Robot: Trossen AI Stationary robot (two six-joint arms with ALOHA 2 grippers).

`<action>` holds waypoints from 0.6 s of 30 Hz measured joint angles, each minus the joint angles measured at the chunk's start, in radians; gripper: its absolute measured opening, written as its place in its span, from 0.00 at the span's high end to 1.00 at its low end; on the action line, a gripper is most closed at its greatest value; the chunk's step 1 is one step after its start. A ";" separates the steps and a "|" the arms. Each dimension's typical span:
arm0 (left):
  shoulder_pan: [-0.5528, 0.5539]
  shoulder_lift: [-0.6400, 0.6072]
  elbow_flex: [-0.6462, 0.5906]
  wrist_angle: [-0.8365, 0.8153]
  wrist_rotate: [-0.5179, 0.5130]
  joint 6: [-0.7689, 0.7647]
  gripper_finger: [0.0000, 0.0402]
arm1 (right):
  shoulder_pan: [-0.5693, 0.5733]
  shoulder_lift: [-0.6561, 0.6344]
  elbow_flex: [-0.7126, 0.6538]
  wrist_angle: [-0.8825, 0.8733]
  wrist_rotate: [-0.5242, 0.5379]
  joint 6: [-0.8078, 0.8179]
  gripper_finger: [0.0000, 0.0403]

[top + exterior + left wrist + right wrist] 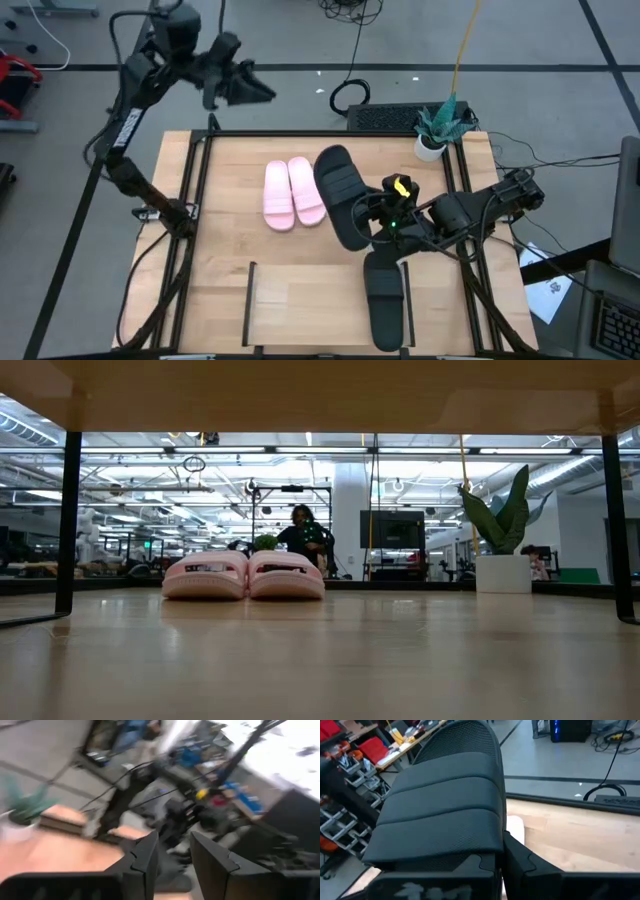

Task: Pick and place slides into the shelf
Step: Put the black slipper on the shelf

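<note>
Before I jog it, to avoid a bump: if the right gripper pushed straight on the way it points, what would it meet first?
Likely the pale pink slides: the right gripper, shut on a black slide, points across the table toward them. Height is unclear, so it might pass above.

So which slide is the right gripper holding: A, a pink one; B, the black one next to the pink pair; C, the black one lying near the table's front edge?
B: the right gripper is shut on the black slide beside the pink pair.

Pink pair (292,193) flat, side by side, mid-table (230,270). One black slide (343,195) lifted, tilted, right of them; other black slide (385,296) flat, near-right.
</note>
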 joint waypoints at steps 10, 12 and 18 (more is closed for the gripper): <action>-0.319 -0.085 0.000 -0.270 -0.548 0.107 0.72 | -0.069 -0.006 0.000 0.088 0.052 -0.161 1.00; -0.409 -0.084 0.000 -0.268 -0.660 0.081 0.72 | -0.091 -0.006 0.000 0.117 0.066 -0.227 1.00; -0.647 -0.084 0.000 -0.263 -1.147 0.033 0.72 | -0.159 -0.022 0.000 0.189 0.099 -0.415 1.00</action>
